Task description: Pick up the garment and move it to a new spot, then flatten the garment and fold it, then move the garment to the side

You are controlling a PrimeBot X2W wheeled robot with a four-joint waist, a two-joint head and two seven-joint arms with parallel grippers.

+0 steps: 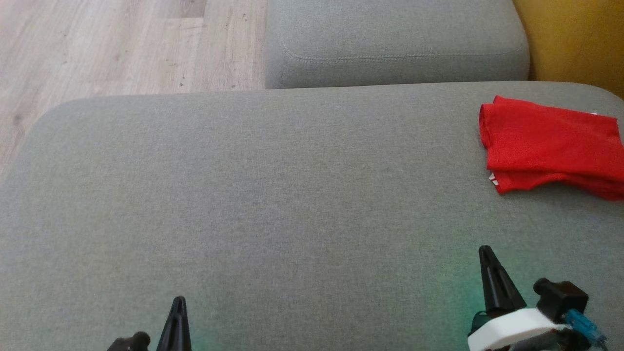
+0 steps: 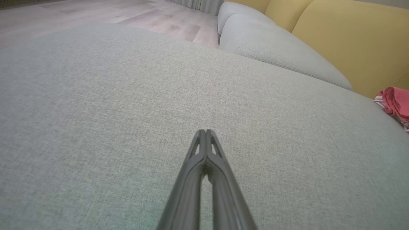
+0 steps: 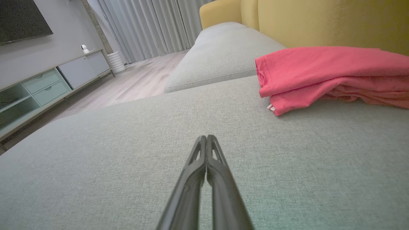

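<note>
While the folded red garment (image 1: 551,146) lies at the right edge of the grey cushion (image 1: 243,195), left gripper (image 1: 178,301) and right gripper (image 1: 486,253) sit pinched shut, empty; any retreat should probably avoid brushing it.

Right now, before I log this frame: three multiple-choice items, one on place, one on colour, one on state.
1. Where does the garment lie on the grey seat cushion?
A. its far right side
B. its centre
C. its front left corner
2. What colour is the garment?
A. blue
B. red
C. white
3. How are the left end effector and right end effector?
A. both shut, empty
B. both open
C. both shut on the garment
Answers: 1 A, the head view shows it at the right, near the yellow backrest; 2 B, it is red in the head view; 3 A, each wrist view shows its own closed over bare cushion.
</note>
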